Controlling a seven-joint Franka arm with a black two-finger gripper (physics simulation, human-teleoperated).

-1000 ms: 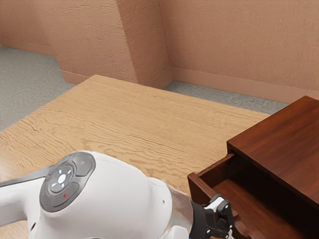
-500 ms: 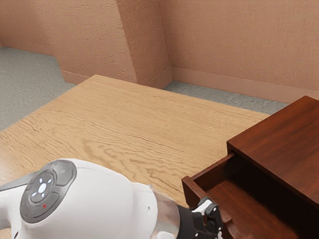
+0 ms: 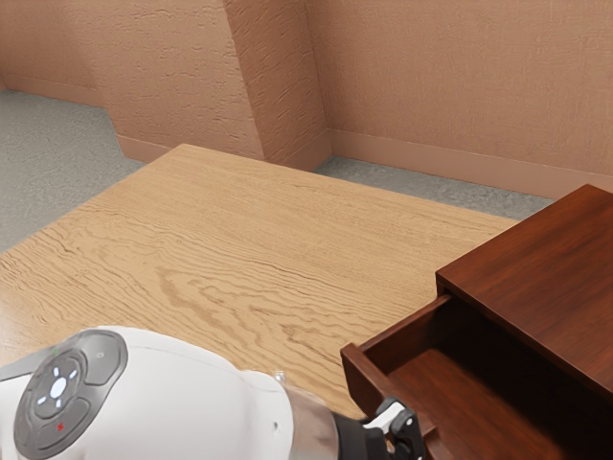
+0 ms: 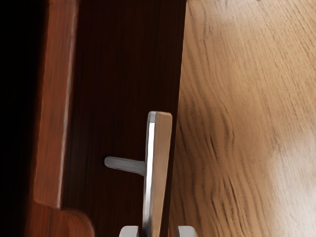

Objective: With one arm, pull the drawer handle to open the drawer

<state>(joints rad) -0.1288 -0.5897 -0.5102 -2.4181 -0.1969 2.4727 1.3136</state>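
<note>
A dark wooden cabinet (image 3: 541,283) stands on the table at the exterior view's right, with its drawer (image 3: 450,383) pulled partly out and the hollow inside showing. At that view's lower edge my gripper (image 3: 397,433) sits against the drawer front (image 3: 360,370), with my white arm (image 3: 153,402) behind it. In the wrist view the metal bar handle (image 4: 157,163) stands off the drawer front (image 4: 123,98) on a short post. My gripper (image 4: 158,231) is open around the handle, one fingertip (image 4: 129,231) on each side of the bar.
The light wooden table (image 3: 239,240) stretches away from the drawer front toward the exterior view's left and far side. Grey carpet (image 3: 48,163) and pink walls (image 3: 431,67) lie beyond it.
The drawer has slid further out toward the exterior view's left, with my gripper and arm drawing back the same way and sinking toward the lower edge.
</note>
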